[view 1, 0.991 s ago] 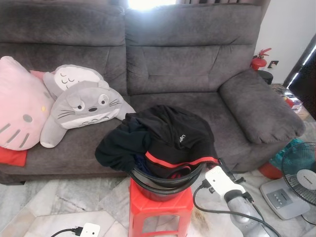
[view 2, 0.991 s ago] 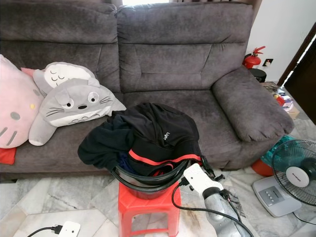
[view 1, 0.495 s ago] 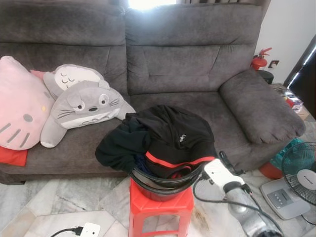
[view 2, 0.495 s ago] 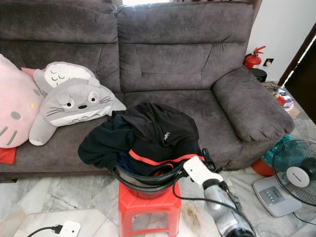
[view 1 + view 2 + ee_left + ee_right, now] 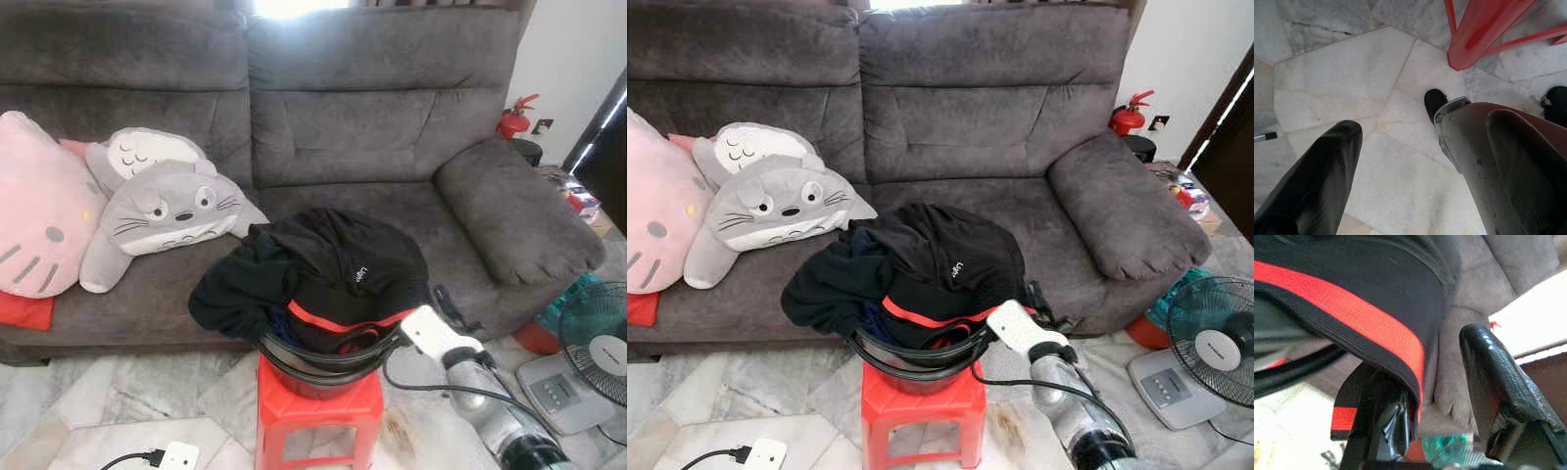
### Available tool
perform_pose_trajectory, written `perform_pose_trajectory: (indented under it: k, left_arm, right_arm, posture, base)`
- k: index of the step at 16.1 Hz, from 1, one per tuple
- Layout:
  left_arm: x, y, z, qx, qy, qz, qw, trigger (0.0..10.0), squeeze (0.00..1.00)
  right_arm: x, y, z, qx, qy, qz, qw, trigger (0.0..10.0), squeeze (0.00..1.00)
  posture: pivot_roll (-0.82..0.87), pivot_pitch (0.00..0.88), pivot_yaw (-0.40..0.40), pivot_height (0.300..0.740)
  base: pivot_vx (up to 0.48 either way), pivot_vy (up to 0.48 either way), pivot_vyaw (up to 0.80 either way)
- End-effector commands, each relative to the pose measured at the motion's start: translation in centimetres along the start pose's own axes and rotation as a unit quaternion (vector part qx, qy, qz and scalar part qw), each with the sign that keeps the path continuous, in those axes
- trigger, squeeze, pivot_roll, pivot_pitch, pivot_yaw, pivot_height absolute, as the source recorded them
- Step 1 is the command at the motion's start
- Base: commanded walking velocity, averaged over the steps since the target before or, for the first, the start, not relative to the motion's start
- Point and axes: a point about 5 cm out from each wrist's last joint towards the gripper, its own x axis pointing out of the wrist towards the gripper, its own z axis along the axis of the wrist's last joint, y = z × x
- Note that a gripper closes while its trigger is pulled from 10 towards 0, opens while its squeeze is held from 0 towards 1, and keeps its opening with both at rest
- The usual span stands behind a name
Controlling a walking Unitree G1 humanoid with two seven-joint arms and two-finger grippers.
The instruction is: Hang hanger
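Black laundry basket (image 5: pixel 323 367) on the red stool (image 5: pixel 318 416) overflows with dark clothes (image 5: pixel 313 269); right gripper (image 5: pixel 1442 396), fingers apart, sits at its right-hand rim. Left gripper (image 5: pixel 1400 161) hangs open above marble floor (image 5: pixel 1347 73) beside the stool. No hanger discernible.

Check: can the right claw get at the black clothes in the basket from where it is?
Probably yes. The right claw is open at the basket rim, one finger already against the red-striped hem of the black clothes, with nothing between.

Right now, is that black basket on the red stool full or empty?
Full. Dark clothes heap above the basket's rim and spill over its left side; a red-striped piece hangs at the front beside the right end effector.
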Motion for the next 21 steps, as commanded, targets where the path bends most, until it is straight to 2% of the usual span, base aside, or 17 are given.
perform_pose_trajectory:
  k: [1,5,6,17,21]
  left_arm:
    - [-0.15,-0.39,-0.84,0.005,0.017,-0.009,1.000,10.0,0.00]
    - [-0.15,-0.35,-0.86,0.006,0.017,-0.008,1.000,10.0,0.00]
    - [-0.16,-0.32,-0.87,0.006,0.017,-0.008,1.000,10.0,0.00]
    - [-0.16,-0.32,-0.87,0.007,0.017,-0.007,1.000,10.0,0.00]
    - [-0.16,-0.32,-0.88,0.007,0.017,-0.007,1.000,10.0,0.00]
  right_arm:
    - [0.06,-0.04,-0.13,-0.021,-0.006,0.006,1.000,10.0,0.00]
    - [0.46,-0.34,-0.24,-0.016,0.003,0.004,1.000,10.0,0.00]
    - [0.51,-0.49,-0.34,-0.013,0.008,-0.002,1.000,0.0,0.00]
    - [0.59,-0.40,-0.51,-0.003,0.016,-0.006,1.000,0.0,0.00]
    - [0.89,-0.92,-0.05,0.024,0.011,-0.019,0.999,0.0,0.00]
  posture:
    - [-0.11,0.032,-0.033,0.740]
    - [-0.11,0.034,-0.032,0.740]
    - [-0.11,0.034,-0.031,0.740]
    - [-0.11,0.034,-0.031,0.740]
    - [-0.11,0.037,-0.031,0.740]
  base:
    - [0.000,0.000,0.00]
    - [0.000,0.000,0.00]
    - [0.000,0.000,0.00]
    - [0.000,0.000,0.00]
    - [0.000,0.000,0.00]
